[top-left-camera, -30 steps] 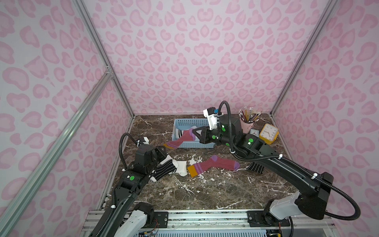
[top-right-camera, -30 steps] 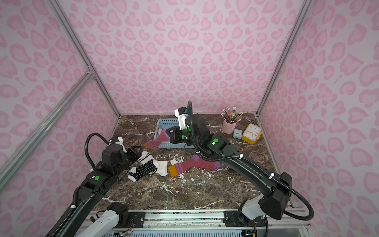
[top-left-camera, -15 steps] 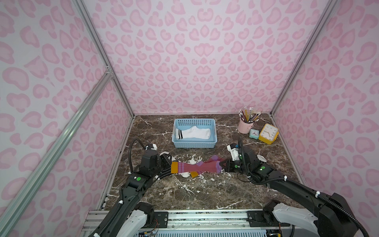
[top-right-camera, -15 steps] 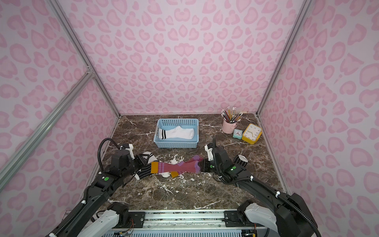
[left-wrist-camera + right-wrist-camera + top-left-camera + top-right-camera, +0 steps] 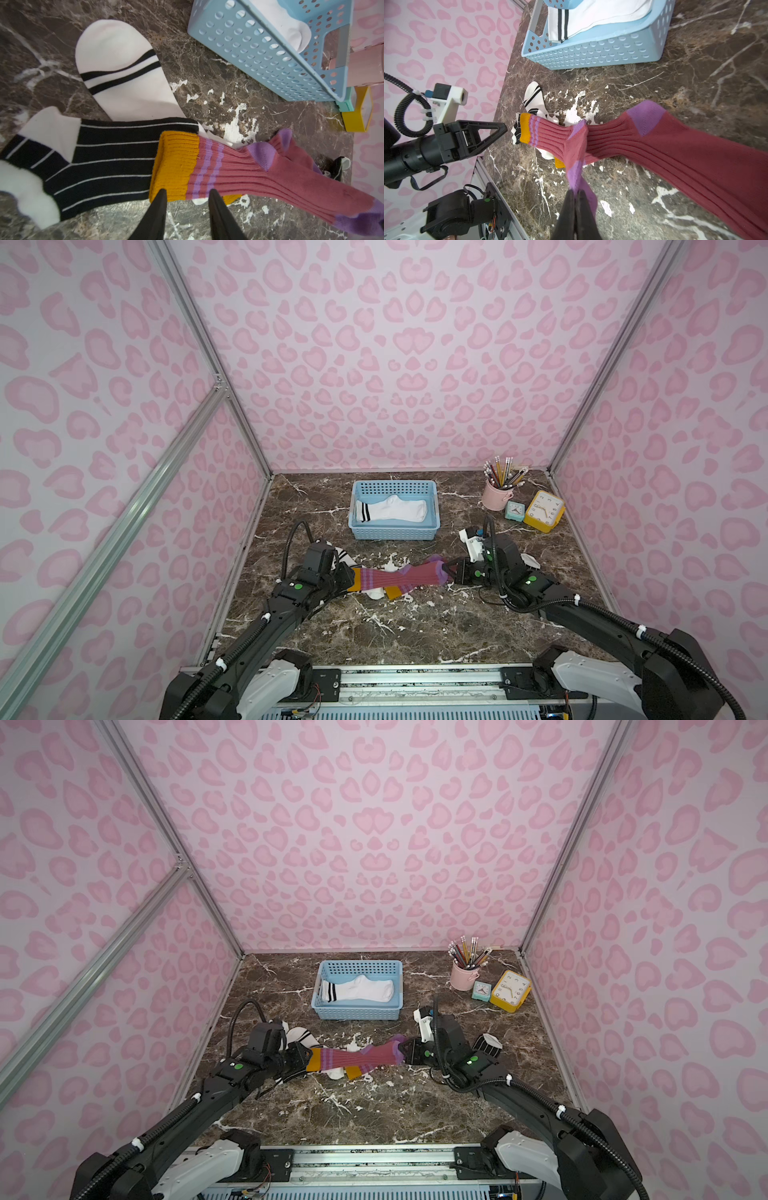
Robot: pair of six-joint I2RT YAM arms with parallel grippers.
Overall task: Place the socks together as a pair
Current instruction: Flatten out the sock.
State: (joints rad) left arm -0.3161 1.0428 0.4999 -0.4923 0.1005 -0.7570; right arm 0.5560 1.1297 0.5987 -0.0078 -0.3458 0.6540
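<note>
Right claw [image 5: 576,194]: clamped flat on the purple toe of the top maroon sock [image 5: 550,137]. Hold that pinch firm.
Left claw [image 5: 188,194]: jaws part-way apart at the mustard cuff, with nothing visibly gripped. Bring both fingers across the cuff edge before you close.
Top maroon sock: stretched between your two claws, crossing over the lower maroon sock [image 5: 695,162].
Lower maroon sock: lies on the table [image 5: 374,635] with its mustard cuff showing beneath the top one. This is your target.
Step in hand (judged): lay the top sock along the lower one. Match cuff to cuff and toe to toe, use light tension, and lower both ends together.
Risk (judged): the black sock [image 5: 108,158] and white sock [image 5: 116,68] lie under the cuff end. Pinch the maroon layer only.
Basket [image 5: 395,533]: holds a second white sock [image 5: 395,509], well apart from your work.
</note>
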